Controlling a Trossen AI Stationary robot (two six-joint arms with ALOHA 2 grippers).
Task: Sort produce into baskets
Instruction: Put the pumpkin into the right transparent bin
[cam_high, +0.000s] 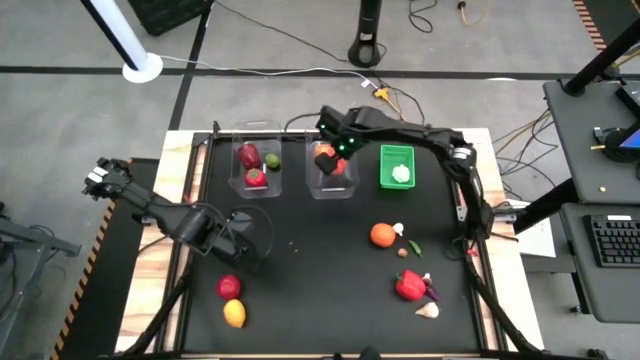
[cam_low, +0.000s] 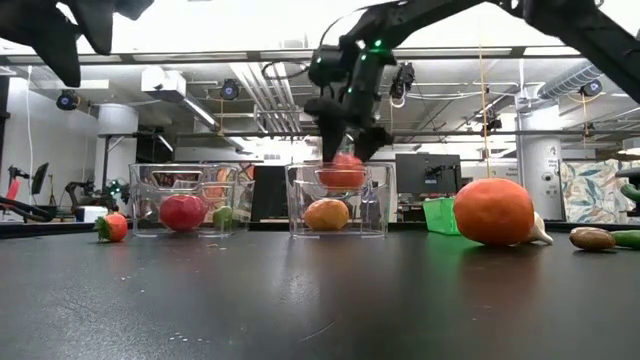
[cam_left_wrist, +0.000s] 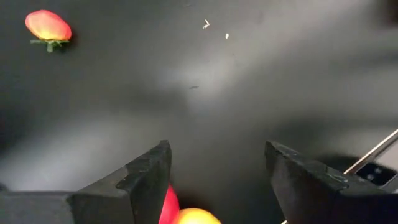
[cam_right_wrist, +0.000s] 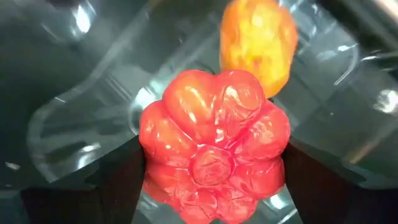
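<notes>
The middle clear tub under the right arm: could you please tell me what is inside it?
The middle clear tub holds an orange piece on its floor. The right gripper holds a red tomato-like piece at its rim. The arm hides the rest from above.

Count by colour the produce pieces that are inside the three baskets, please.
Red: 3 (dark red piece and round red piece in left clear tub; red pepper in right tool, in middle clear tub)
Lime green: 1 (lime, left tub)
Orange: 1 (orange piece, middle tub)
White: 1 (garlic, green basket)
Total: 6
</notes>
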